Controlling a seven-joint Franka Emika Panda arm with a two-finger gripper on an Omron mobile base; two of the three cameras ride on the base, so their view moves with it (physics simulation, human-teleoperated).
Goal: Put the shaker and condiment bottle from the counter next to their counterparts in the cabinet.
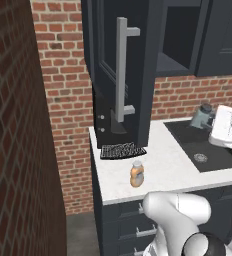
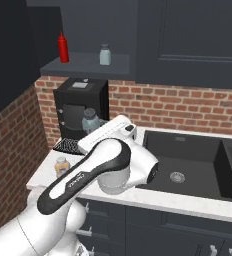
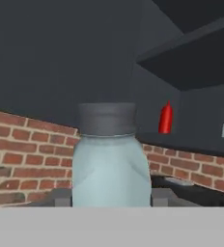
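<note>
Shaker [image 3: 110, 161] first: you have it in the gripper [image 3: 109, 198], jaws closed on its pale body, dark cap up, and it looms right in front of the hand camera. From the left base camera you can see the shaker [image 1: 202, 116] raised in the air above the dark sink [image 1: 208, 150], clear of the counter [image 1: 163, 167], tilted a little. From the right base camera the shaker [image 2: 91, 120] peeks out just behind the white hand, in front of the black coffee machine [image 2: 80, 107].

Your bottle [image 1: 136, 174] stands upright on the counter near its front edge, just in front of the dark grille [image 1: 122, 150]; the right base camera catches the bottle [image 2: 62, 166] beside the arm.

Your cabinet [image 1: 138, 60] is open, its door [image 1: 119, 70] swung out with the silver handle [image 1: 121, 70] facing you. On its shelf [image 2: 88, 64] stand a red bottle [image 2: 63, 48] and a second pale shaker [image 2: 105, 54], a little apart. The hand camera also shows the red bottle [image 3: 165, 118] on that shelf.
</note>
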